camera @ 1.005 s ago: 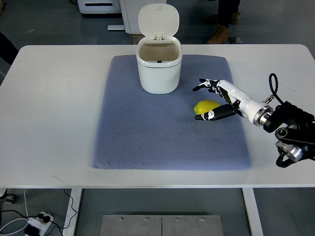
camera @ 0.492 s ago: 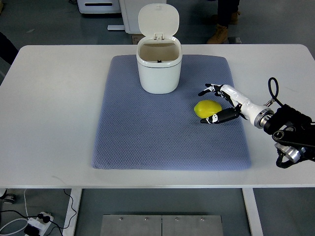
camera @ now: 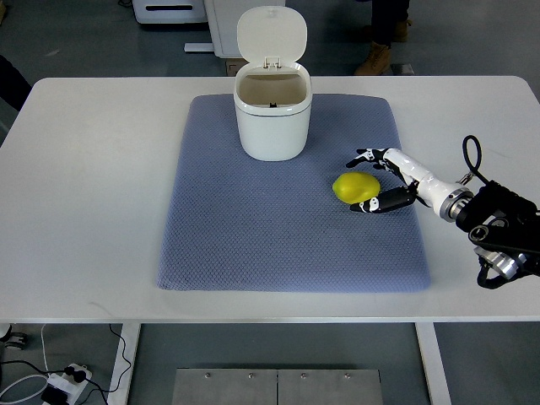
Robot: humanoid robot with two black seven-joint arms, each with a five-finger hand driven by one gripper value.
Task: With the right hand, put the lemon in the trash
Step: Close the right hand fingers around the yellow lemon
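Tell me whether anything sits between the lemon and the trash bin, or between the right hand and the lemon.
Nothing visible does. The lemon lies on the blue mat with only bare mat between it and the trash bin, whose lid stands open. The right hand is open right beside the lemon, nothing between them.

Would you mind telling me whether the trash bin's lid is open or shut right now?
Open. The trash bin has its lid flipped upright behind the opening, so the dark interior shows from above.
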